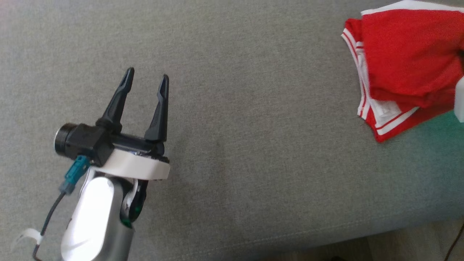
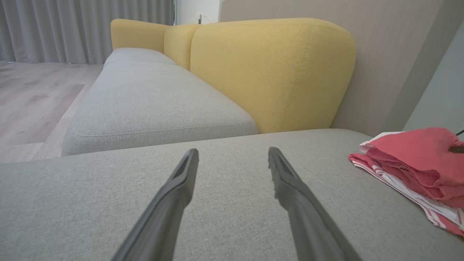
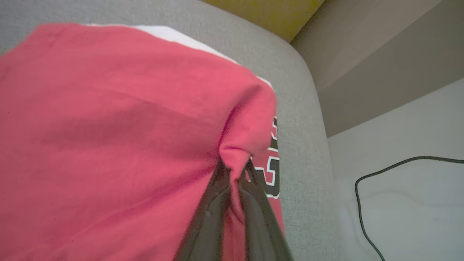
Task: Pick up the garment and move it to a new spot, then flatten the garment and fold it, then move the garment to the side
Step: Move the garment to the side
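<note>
One raised fold of the garment (image 3: 108,127), judged soft and limp, is pinched by the right gripper (image 3: 236,167); the left gripper (image 1: 146,77) gapes empty.

Left claw (image 1: 147,74) of two long black tapered fingers (image 1: 119,98), white-and-silver wrist (image 1: 94,210), black camera barrel (image 1: 67,138), teal cable plug (image 1: 76,173).

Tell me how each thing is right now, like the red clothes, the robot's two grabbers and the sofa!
Red garment: bunched in layers on the sofa, one fold pinched up.
Right gripper: shut on a fold of the red garment.
Left gripper: open, holding nothing, apart from the garment.
Grey cushion: bare around the left gripper.
Curtains: drawn shut.
</note>
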